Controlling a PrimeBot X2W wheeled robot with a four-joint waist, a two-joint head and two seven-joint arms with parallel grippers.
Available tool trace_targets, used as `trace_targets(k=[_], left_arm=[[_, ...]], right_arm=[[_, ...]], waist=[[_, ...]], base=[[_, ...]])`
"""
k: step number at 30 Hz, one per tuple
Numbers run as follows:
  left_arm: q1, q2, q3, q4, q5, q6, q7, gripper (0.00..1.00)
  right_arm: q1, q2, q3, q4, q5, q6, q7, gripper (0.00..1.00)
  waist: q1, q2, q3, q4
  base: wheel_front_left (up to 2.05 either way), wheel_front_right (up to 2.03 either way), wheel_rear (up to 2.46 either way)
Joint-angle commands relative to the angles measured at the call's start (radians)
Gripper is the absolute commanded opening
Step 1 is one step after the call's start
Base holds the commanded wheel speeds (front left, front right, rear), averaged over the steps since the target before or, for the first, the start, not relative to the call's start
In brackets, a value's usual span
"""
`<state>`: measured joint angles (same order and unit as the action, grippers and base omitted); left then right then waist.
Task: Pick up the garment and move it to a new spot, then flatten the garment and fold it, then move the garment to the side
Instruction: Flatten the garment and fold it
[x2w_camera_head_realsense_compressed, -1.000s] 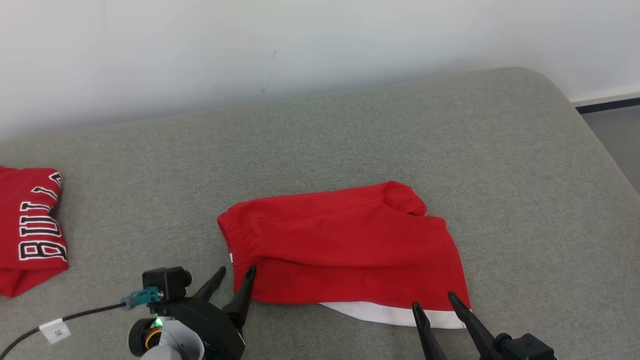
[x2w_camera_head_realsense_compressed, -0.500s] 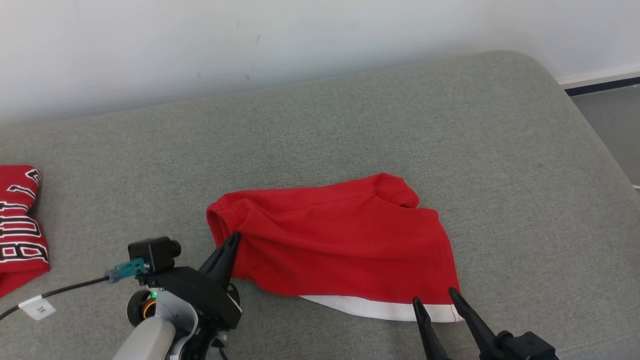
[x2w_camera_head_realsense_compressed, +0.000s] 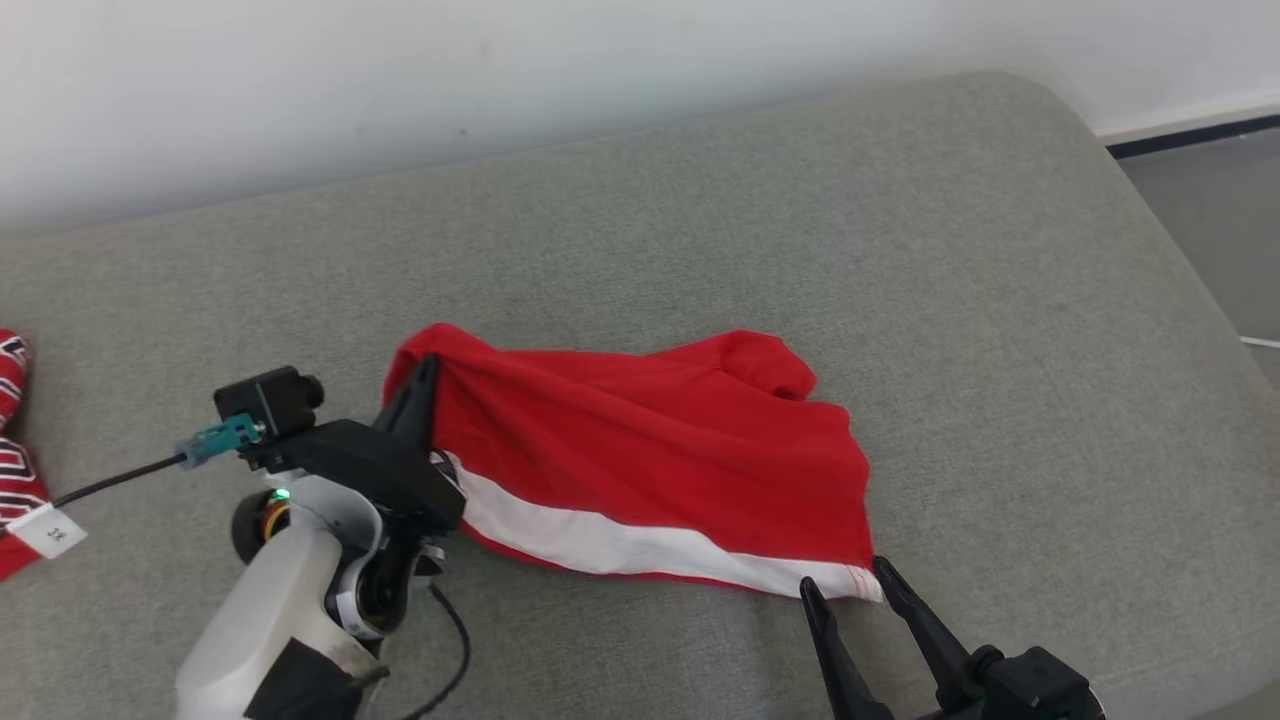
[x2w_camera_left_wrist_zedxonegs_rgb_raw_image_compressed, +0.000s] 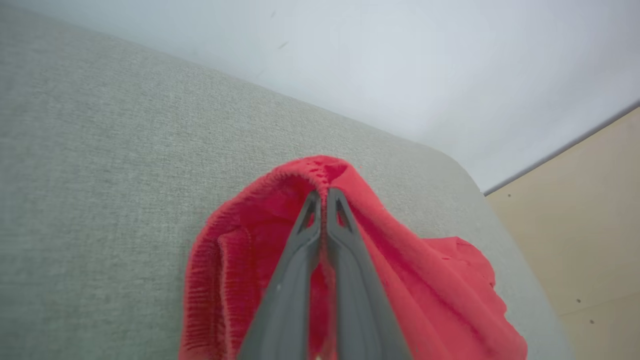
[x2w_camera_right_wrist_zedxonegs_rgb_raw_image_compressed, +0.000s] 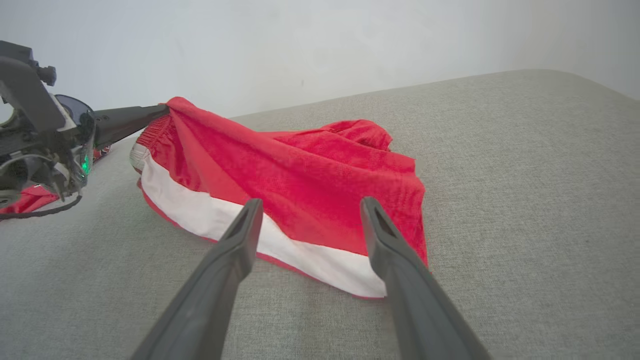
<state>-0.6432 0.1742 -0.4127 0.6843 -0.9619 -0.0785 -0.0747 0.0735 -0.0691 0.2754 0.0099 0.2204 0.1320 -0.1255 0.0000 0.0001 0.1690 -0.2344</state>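
- Bench upholstery, grey-green and woven, runs across the head view, with a rounded far right corner; it carries everything else.
- White wall stands just behind the bench's far edge, and a strip of grey floor shows past its right edge.
- Red shorts lie in the middle of the bench, nearer its near edge than its far one. The ribbed waistband points to the bench's left end and the leg hems to its right. A broad white stripe runs along the near side. The waistband end is pulled up off the bench into a peak, while the hem end rests on the upholstery.
- Left gripper, on a pale forearm, has its two dark fingers pressed together on the waistband of the shorts; in the left wrist view red ribbed cloth wraps both sides of the closed fingers.
- Right gripper stands wide apart and holds nothing. Its fingertips sit at the near right hem corner of the shorts, low over the bench; whether they touch the cloth I cannot tell.
- Second red cloth with white-and-black marks lies at the bench's left edge, well apart from the shorts.
- Black cable with a white tag trails left from the left wrist.
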Motion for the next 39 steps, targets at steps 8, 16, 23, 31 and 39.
trace_targets(k=[8,16,23,31,39], left_arm=[[-0.075,0.011,-0.014,0.159,0.082,0.055,-0.092,1.00],[-0.043,0.016,-0.024,0.208,0.099,0.014,-0.155,1.00],[0.046,0.024,-0.029,0.160,0.119,-0.007,-0.184,1.00],[0.285,0.033,0.079,-0.153,0.282,0.057,-0.190,1.00],[0.569,-0.016,0.213,-0.445,0.496,0.079,-0.191,1.00]], right_arm=[[-0.011,0.006,-0.006,0.003,0.003,-0.002,-0.017,1.00],[-0.008,0.001,-0.017,0.004,-0.002,-0.002,-0.008,1.00],[0.017,-0.013,-0.035,-0.001,0.001,-0.002,0.008,1.00],[0.037,-0.025,-0.078,-0.006,-0.001,-0.002,0.002,1.00],[0.059,-0.028,-0.155,0.038,0.006,-0.002,-0.053,1.00]], waist=[[0.0000,-0.0001,0.046,-0.023],[0.0000,-0.0001,0.012,0.050],[0.0000,-0.0001,-0.049,0.112],[0.0000,-0.0001,-0.112,0.157],[0.0000,-0.0001,-0.172,0.208]], base=[[0.00,0.00,0.00],[0.00,0.00,0.00],[0.00,0.00,0.00],[0.00,0.00,0.00],[0.00,0.00,0.00]])
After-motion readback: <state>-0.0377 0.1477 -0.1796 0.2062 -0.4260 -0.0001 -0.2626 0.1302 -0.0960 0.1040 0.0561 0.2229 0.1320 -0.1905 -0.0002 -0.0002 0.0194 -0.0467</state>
